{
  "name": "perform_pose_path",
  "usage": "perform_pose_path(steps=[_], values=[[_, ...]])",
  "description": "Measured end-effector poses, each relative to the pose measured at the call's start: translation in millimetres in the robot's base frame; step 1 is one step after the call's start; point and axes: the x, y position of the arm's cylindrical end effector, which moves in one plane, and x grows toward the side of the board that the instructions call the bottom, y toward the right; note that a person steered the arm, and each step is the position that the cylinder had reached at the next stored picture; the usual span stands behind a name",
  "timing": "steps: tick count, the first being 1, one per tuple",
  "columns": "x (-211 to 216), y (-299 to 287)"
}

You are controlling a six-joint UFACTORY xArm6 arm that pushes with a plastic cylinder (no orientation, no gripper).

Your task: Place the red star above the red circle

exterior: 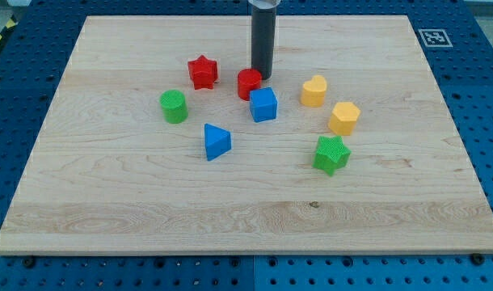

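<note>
Green star [331, 153] lower right, uninvolved | my tip [263, 77] touches red circle [249, 83], no jaws | risk: circle shoved; red star [203, 72] left untouched

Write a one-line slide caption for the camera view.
My tip sits just right of the red circle, with the red star to the circle's left and the blue cube below it.

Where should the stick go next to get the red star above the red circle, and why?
Probably my tip should slide toward the view's left, passing above the red circle, to reach the left side of the red star. Right now my tip sits at the circle's upper right, and the star lies to the circle's left, only slightly higher. From there it could push the star up and rightward.
</note>
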Motion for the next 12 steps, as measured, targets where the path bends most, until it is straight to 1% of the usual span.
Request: perform_pose_path(steps=[1, 2, 4, 5, 6, 7, 9, 11, 12], values=[[-17, 1], [-30, -27], [-30, -172], [-25, -214], [-7, -223], [-7, -216], [8, -159], [8, -104], [8, -101]])
